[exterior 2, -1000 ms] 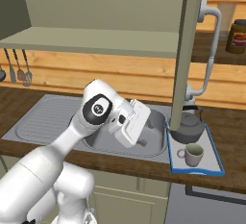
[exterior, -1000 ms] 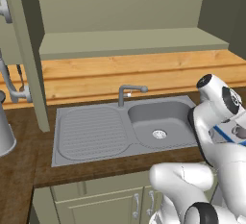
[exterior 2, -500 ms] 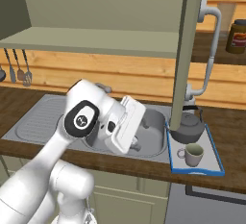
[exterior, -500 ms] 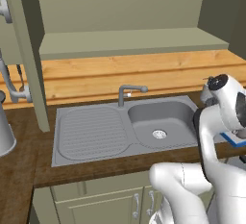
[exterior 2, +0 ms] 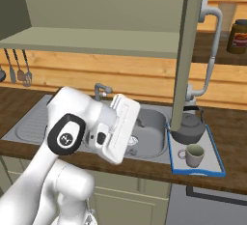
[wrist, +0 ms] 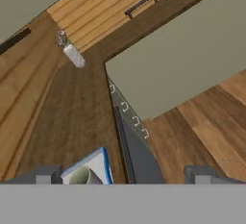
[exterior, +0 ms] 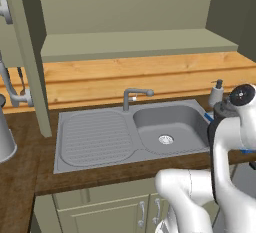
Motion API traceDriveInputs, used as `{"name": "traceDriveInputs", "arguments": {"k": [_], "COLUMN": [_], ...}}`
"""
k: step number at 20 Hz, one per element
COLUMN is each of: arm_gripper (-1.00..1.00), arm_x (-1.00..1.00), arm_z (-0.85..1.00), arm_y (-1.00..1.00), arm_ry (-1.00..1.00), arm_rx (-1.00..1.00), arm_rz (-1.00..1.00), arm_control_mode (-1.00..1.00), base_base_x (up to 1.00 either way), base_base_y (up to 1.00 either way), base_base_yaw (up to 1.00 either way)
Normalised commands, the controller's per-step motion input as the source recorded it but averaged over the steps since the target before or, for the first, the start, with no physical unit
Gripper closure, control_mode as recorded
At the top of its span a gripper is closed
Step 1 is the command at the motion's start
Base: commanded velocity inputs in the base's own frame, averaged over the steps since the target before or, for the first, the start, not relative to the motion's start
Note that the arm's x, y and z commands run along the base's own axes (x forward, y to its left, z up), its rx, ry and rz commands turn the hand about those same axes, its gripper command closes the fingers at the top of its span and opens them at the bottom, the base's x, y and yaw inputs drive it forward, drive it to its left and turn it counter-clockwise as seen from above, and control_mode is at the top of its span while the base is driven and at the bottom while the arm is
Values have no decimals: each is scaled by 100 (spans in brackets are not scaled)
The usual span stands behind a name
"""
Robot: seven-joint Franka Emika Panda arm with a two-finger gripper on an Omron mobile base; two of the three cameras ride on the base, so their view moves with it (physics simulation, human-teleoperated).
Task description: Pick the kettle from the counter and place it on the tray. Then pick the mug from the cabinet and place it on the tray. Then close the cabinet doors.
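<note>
Dark wood-grain worktop [exterior 2: 231, 122], blue-rimmed tray [exterior 2: 212, 167] carrying squat dark kettle [exterior 2: 189, 128] and small grey mug [exterior 2: 194, 155], pincer [wrist: 122, 175] spread wide, empty.

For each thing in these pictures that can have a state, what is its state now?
kettle: upright on the tray, partly behind the door edge.
mug: upright on the tray, in front of the kettle.
tray: flat on the counter, right of the sink.
cabinet doors: open.
cabinet: shelf bare.
gripper: open, holding nothing.
faucet: no water running.
</note>
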Motion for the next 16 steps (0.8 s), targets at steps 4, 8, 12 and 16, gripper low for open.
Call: {"name": "traceDriveInputs", "arguments": {"k": [4, 8, 12, 16], "arm_gripper": [-100, -100, -100, -100], "arm_x": [-32, -32, -30, -30], "arm_z": [29, 38, 34, 27], "arm_y": [4, 1, 0, 1], "arm_ry": [-22, -27, -22, -18], "arm_rx": [-5, -6, -6, -6], "arm_rz": [0, -1, -3, -5], "arm_control_mode": [-100, -100, -100, -100], "base_base_x": [0, 0, 0, 0], "base_base_y": [0, 0, 0, 0], "base_base_yaw": [0, 0, 0, 0]}}
